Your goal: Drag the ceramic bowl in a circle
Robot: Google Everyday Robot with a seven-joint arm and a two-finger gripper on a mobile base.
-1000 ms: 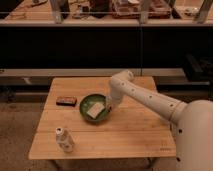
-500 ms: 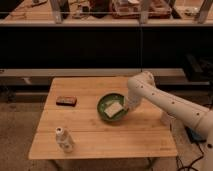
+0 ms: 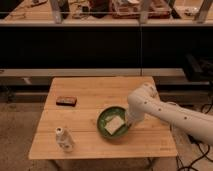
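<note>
Since half a second ago the ceramic bowl (image 3: pixel 115 122) has been carried from the middle of the table (image 3: pixel 100 90) toward its near edge, and the arm (image 3: pixel 150 107) has swung along with it; the other things lie where they were.

The bowl is now held up just right of the table's midline, closer to the near edge than to the far one, and well clear of every corner; it is green and glossy with a darker rim, and a pale flat piece (image 3: pixel 114 125) lies inside it. The claw (image 3: pixel 129 120) is at the bowl's rim on the side facing the right edge, at the end of the white arm, which reaches in over that edge; the claw is clamped on the rim.

A white bottle (image 3: pixel 64 139) stands near the near left corner, well apart from the bowl; a small dark block (image 3: pixel 66 101) lies by the left edge, about halfway along it and farther back than the bottle.
</note>
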